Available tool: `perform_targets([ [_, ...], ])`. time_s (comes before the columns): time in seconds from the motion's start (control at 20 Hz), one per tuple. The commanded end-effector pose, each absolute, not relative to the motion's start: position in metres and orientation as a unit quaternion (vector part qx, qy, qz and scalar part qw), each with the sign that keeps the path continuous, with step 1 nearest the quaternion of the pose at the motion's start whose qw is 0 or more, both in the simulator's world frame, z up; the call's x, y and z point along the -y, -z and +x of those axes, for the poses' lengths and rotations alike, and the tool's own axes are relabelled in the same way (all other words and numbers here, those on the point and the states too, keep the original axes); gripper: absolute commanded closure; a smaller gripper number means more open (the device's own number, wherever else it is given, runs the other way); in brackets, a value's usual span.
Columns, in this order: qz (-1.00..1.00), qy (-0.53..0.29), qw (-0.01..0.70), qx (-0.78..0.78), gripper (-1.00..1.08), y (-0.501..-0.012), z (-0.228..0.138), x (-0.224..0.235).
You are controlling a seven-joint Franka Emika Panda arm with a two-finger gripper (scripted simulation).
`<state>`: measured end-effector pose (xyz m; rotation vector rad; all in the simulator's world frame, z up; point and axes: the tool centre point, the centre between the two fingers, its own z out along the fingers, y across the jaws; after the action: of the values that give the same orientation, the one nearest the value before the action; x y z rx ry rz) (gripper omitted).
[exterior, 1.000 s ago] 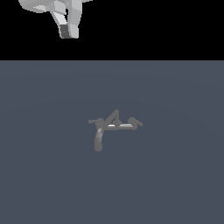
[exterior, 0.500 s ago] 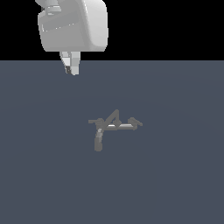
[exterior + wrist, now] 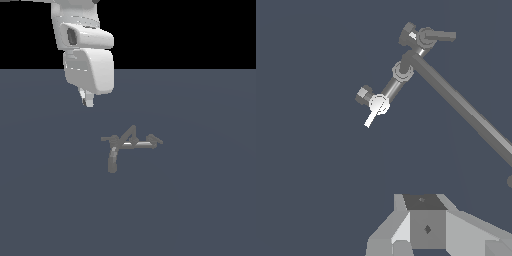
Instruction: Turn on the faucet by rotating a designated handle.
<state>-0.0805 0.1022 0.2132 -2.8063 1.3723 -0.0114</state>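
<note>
In the exterior view the white arm (image 3: 87, 55) hangs down over the flat grey-blue floor (image 3: 200, 200), its gripper (image 3: 87, 98) poking out just below the bulky wrist housing. The fingertips sit close together with nothing between them, though they are too small here to say whether a gap remains — I cannot tell how far they are parted. The faucet (image 3: 129, 142) lies low on the floor, well apart from the gripper, below it in the picture and toward the exterior view's right. Its thin crossbar runs roughly level, a triangular piece rises from the middle, and the curved spout (image 3: 112, 161) runs from there toward the exterior view's front left and bends down. The handle (image 3: 106, 138) is the short straight stub at the crossbar's end on the exterior view's left; the bent lever (image 3: 154, 138) sits at the opposite end. In the wrist view the faucet (image 3: 421, 65) shows from above — the gripper shows at the bottom.
</note>
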Motion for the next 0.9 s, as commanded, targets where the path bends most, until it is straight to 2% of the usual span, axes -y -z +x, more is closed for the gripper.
perform_targets([
  [0.0, -0.889, 0.003, 0.009, -0.459, 1.08, -0.199, -0.07, -0.103],
  [0.85, -0.809, 0.002, 0.001, -0.588, 1.08, -0.101, 0.003, -0.093],
])
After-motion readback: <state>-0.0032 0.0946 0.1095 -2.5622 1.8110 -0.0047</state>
